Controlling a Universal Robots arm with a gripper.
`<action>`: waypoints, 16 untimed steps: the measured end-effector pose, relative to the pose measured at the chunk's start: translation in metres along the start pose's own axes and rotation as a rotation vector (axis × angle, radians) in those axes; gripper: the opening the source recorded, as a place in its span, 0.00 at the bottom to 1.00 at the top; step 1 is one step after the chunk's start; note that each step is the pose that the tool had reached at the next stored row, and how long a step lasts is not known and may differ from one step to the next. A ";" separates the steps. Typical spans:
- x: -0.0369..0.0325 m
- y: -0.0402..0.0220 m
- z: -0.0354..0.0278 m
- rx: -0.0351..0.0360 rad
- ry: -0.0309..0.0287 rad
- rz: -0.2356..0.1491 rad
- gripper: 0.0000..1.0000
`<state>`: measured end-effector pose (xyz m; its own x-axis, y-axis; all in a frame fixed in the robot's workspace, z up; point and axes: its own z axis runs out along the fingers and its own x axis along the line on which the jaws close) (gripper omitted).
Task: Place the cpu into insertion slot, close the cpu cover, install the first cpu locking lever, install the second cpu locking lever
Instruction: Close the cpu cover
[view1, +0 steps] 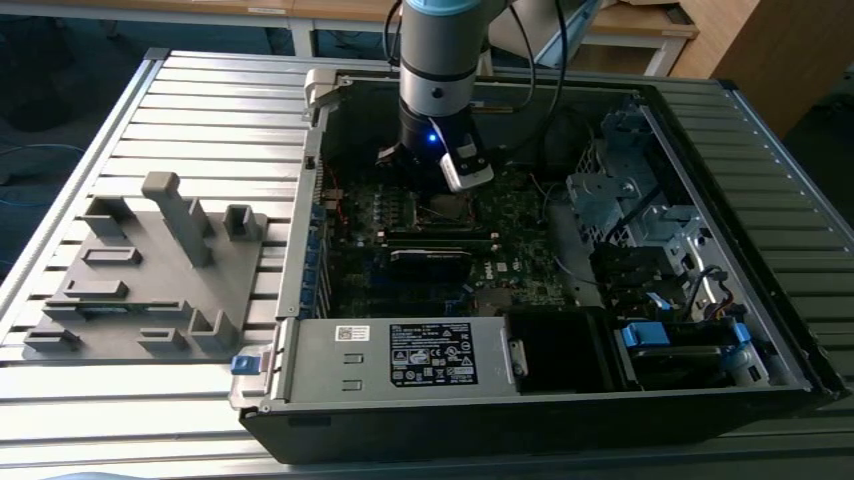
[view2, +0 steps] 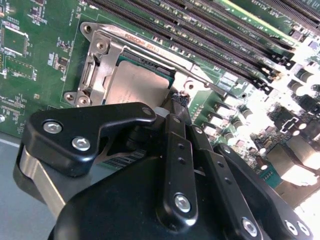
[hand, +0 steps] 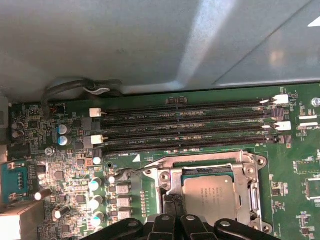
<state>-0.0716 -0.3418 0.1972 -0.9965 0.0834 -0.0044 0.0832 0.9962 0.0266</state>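
The cpu (hand: 210, 197) (view2: 137, 85), a dull silver square, lies in the insertion slot (view1: 447, 207) on the green board. The cpu cover (hand: 250, 175) (view2: 107, 52), a metal frame with a window, lies flat over it. A thin wire locking lever (hand: 127, 172) sticks out from the socket's corner. My gripper (view2: 177, 102) (hand: 172, 202) is down at the socket's edge beside that corner, with its black fingers drawn together. Nothing is pinched between the tips. In the exterior view the gripper (view1: 445, 195) hangs inside the open computer case, right over the socket.
Long black memory slots (hand: 185, 130) run beside the socket. A labelled grey power supply box (view1: 400, 355) fills the case's near side and drive cages (view1: 641, 230) its right. A grey fixture plate (view1: 147, 270) with upright holders lies outside the case, on the exterior view's left.
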 end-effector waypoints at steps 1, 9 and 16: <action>0.0000 0.0000 0.0000 -0.0001 -0.0001 0.000 0.10; 0.0000 0.0000 0.0005 -0.0002 -0.0001 0.000 0.10; -0.0001 0.0002 -0.0060 -0.0004 -0.0003 0.000 0.10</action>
<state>-0.0715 -0.3418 0.2031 -0.9965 0.0834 -0.0047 0.0832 0.9962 0.0271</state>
